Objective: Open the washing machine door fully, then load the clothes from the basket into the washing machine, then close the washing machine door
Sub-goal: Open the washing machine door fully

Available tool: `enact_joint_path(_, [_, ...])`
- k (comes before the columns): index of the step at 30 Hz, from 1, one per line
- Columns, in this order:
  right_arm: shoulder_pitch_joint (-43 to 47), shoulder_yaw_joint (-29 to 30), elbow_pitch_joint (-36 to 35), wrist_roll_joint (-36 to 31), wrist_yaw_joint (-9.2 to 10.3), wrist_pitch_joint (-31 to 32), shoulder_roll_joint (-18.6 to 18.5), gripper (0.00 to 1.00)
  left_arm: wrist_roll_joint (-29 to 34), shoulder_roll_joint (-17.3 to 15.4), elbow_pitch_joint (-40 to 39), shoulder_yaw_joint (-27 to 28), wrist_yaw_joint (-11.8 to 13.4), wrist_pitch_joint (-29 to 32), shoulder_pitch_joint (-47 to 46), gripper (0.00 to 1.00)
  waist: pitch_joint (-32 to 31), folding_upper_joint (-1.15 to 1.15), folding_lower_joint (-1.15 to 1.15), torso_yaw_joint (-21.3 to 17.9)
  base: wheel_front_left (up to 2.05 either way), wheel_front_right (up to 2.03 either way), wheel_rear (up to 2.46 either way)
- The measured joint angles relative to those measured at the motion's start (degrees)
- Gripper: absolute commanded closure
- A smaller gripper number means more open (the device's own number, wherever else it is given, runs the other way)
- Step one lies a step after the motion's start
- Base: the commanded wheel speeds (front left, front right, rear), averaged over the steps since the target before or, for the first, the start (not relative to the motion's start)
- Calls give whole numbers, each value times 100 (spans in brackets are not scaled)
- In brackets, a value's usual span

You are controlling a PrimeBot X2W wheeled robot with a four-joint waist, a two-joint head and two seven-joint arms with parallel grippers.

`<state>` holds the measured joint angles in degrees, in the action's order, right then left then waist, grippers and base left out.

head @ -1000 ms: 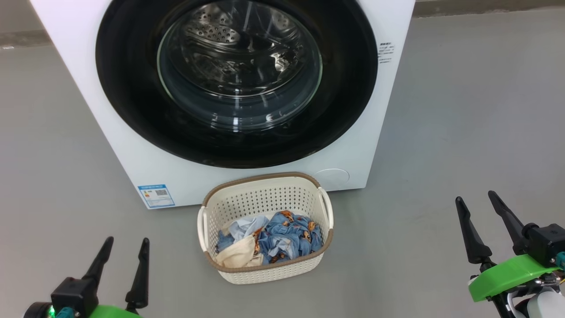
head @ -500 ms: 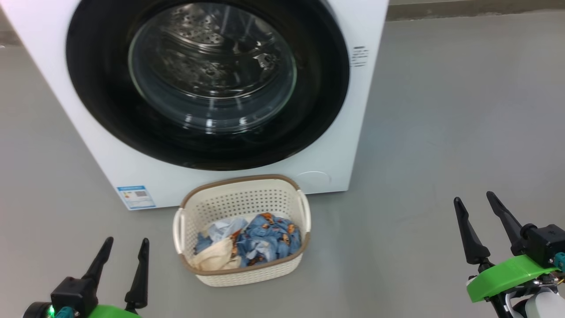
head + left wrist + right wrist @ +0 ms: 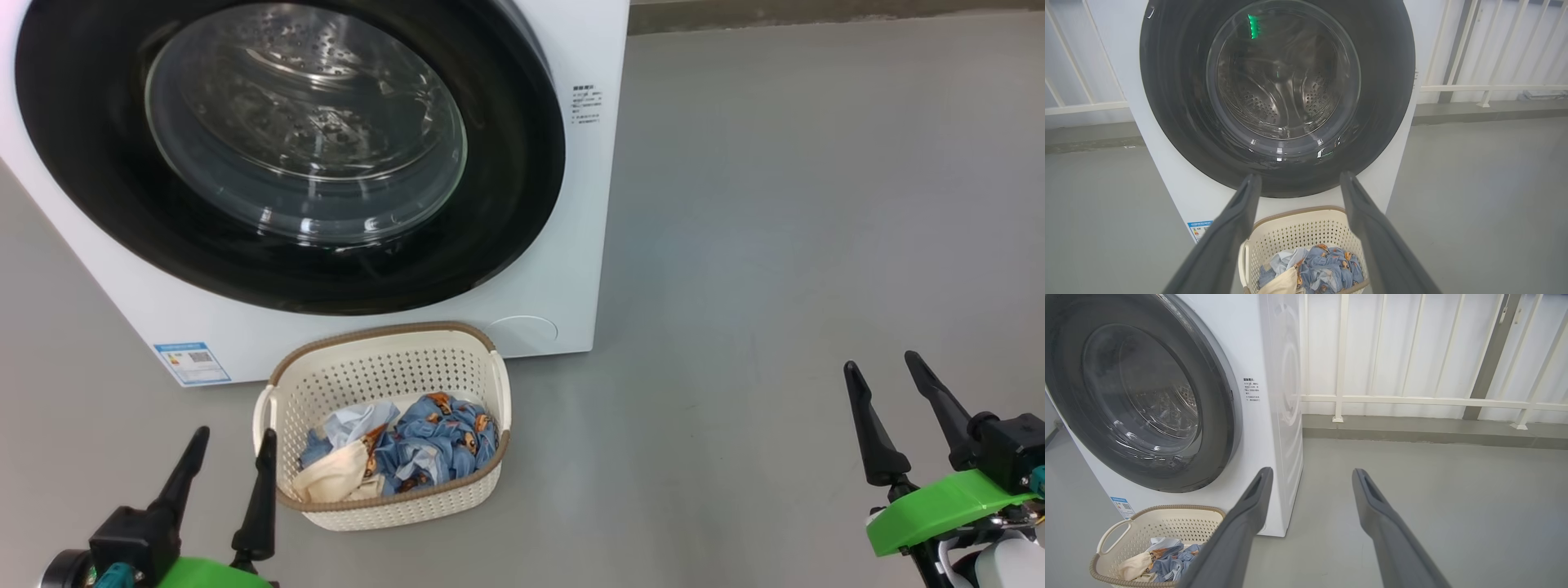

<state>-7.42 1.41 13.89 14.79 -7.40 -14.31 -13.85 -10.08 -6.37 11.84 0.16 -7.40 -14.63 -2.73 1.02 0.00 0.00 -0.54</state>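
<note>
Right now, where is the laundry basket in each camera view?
Head view: the basket lower left of centre.
Left wrist view: the basket at bottom centre, cut off by the edge.
Right wrist view: the basket in the bottom left corner.
Shared landmark: the blue label sticker low on the washing machine, by the basket.

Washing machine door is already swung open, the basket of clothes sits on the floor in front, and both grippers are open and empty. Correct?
No: the door is shut flush against the washing machine, as the head view shows. The rest holds: basket of clothes on the floor in front, left gripper and right gripper open and empty.
</note>
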Motion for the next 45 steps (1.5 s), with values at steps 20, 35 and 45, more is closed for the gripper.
enact_joint_path(20, [-1, -2, -29, 0, 0, 0, 8, 0, 114, -1, -91, -4, 0, 0, 7, 0, 23, 0, 0, 19, 1, 1, -1])
enact_joint_path(35, [-1, -5, -22, 0, 0, 0, 4, 0, 114, 13, -153, 25, 0, 0, 8, 0, 67, 0, 0, 28, 0, 0, 0])
enact_joint_path(45, [-131, 10, 15, 1, 0, 0, -16, 0, 129, 75, -237, 97, 0, 0, 25, 0, 82, 0, 0, 78, 0, 0, 0])
